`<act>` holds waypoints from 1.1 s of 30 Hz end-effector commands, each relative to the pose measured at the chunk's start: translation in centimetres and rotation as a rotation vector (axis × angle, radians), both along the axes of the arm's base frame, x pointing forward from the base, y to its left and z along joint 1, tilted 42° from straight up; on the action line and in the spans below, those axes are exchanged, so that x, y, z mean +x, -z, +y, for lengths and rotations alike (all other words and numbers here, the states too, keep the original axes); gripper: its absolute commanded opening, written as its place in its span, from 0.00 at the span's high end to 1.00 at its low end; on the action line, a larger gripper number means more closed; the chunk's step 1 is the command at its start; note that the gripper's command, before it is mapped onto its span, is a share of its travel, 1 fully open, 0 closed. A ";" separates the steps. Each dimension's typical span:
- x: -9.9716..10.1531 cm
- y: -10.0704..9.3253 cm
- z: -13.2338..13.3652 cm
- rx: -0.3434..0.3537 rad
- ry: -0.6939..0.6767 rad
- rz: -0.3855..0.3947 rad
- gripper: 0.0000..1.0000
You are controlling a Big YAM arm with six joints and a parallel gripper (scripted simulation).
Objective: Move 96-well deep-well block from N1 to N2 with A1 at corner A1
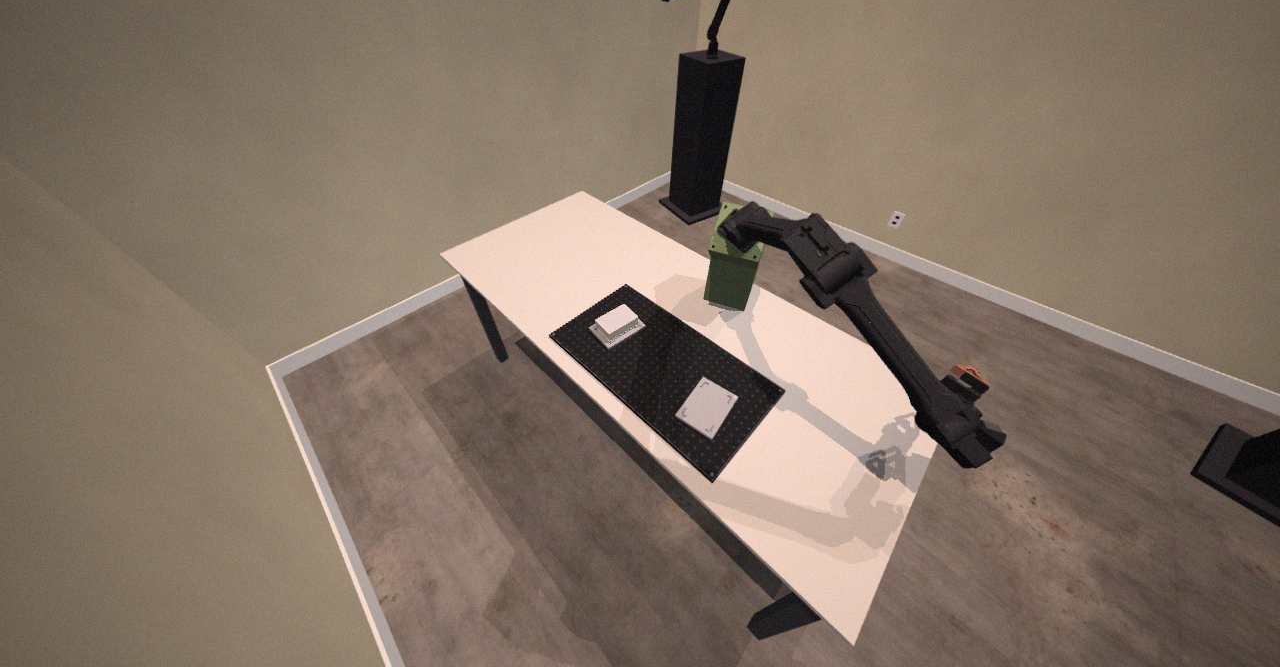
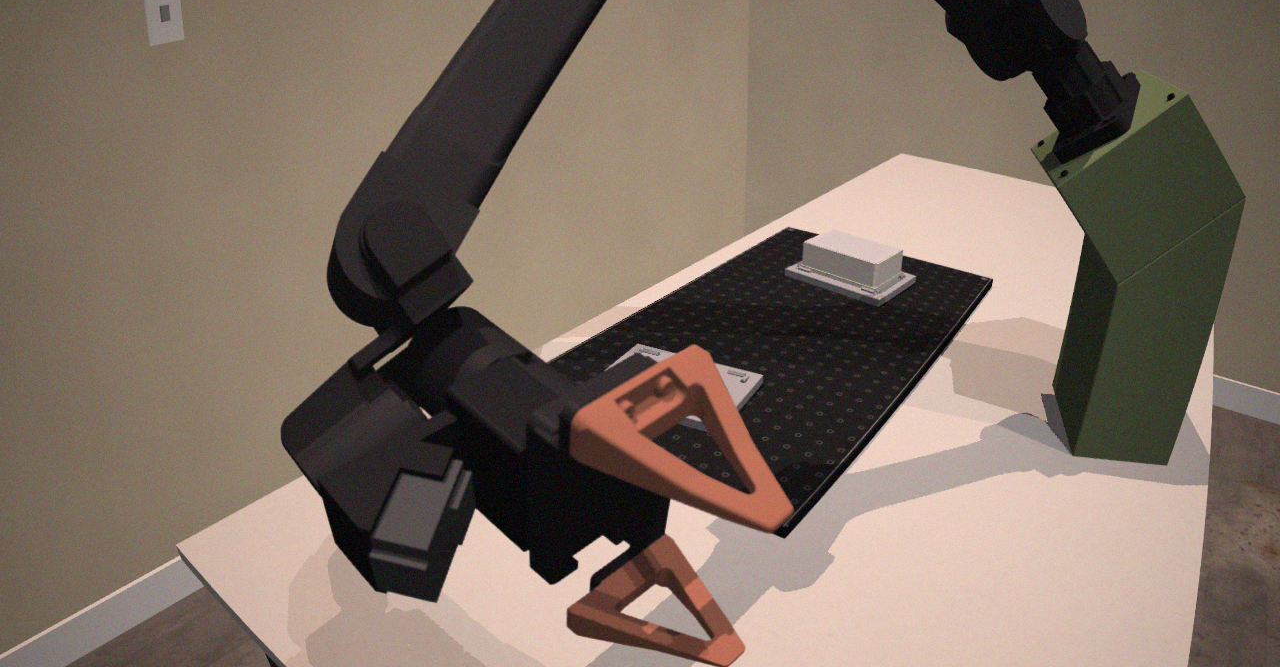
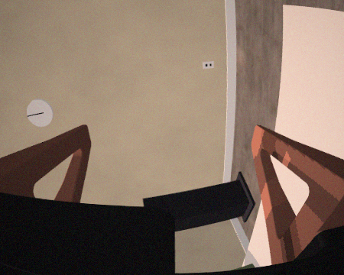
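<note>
closest to us in the exterior view is our gripper [image 2: 756, 573], its two orange triangular fingers [image 2: 689, 430] spread as wide as they go, with nothing between them. it hangs over the near end of the tabletop [image 2: 984, 555], turned on its side so one finger sits above the other, and it is well apart from both nests. our black arm [image 2: 474, 126] arches up and back to the green pedestal [image 2: 1145, 305] that stands on the tabletop just beside the black perforated board [image 2: 850, 358].

on that board we see the deep-well block [image 2: 850, 258], pale grey, upright and sitting flat on nest n1 [image 2: 899, 285] at the far end. nest n2 [image 2: 742, 381] lies at the near end of the board with nothing on it, partly hidden behind our upper finger. from the top view the block [image 1: 616, 319] and the bare nest [image 1: 706, 407] are well apart at opposite ends of the board [image 1: 662, 367], and our gripper [image 1: 971, 430] reaches out past the tabletop's edge [image 1: 895, 520].

we cannot read the a1 corner marks at this size. the wrist view shows both fingers, wall, floor and a strip of tabletop [image 3: 315, 82].
</note>
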State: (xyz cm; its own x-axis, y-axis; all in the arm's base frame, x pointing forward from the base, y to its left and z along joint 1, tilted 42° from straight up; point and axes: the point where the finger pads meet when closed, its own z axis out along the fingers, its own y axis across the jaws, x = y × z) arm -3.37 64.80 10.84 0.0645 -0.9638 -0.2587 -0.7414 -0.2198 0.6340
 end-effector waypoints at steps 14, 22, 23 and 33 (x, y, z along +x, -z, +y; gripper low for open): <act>-0.3 -0.6 0.1 0.010 -0.005 -0.001 0.00; 2.9 -3.1 -0.3 0.044 0.108 -0.048 0.00; 3.4 -4.4 -0.1 0.049 0.108 -0.046 0.00; 7.5 -4.4 -1.7 0.029 0.201 -0.086 0.00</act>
